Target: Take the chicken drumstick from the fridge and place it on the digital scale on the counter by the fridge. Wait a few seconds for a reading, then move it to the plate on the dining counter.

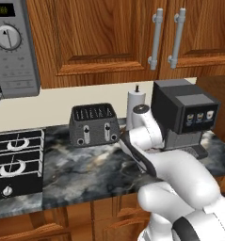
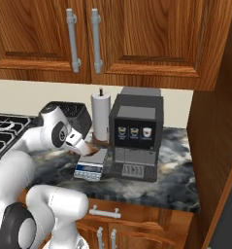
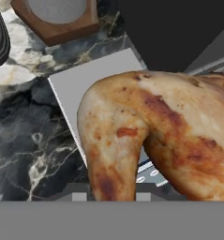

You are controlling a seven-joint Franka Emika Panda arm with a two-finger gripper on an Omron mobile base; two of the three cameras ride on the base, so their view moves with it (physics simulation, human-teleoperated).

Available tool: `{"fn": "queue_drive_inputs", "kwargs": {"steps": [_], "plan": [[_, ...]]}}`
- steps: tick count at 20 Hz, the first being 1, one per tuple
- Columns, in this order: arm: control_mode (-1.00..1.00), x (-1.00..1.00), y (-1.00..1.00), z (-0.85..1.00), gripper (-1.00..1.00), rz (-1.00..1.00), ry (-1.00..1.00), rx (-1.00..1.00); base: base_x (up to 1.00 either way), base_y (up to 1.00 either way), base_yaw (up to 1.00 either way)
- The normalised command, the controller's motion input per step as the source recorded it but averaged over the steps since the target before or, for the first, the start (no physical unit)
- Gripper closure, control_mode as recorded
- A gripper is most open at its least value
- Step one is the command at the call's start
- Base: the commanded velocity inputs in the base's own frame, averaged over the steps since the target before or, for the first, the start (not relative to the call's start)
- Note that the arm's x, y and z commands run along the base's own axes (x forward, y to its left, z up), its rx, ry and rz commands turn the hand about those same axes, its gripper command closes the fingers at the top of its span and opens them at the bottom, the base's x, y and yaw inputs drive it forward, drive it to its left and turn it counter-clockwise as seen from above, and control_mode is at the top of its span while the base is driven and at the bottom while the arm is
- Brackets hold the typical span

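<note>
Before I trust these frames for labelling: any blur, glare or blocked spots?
Hand view: the chicken drumstick looms close and soft-edged, hiding most of the digital scale. Right base view: sharp, evenly lit, scale visible. Left base view: the arm blocks the counter; no glare.
</note>
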Motion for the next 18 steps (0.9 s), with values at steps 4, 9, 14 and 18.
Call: {"fn": "queue_drive_inputs", "kwargs": {"steps": [4,9,14,18], "plan": [[-1.0,0.22,0.0,-0.25,1.0,0.0,0.0,0.0,0.0,0.0,0.0],[-1.0,0.16,0.0,-0.26,1.0,0.0,0.0,0.0,0.0,0.0,0.0],[-1.0,0.21,-0.06,-0.2,1.0,0.0,0.0,0.0,0.0,0.0,0.0],[-1.0,0.13,-0.14,-0.16,1.0,0.0,0.0,0.0,0.0,0.0,0.0]]}}
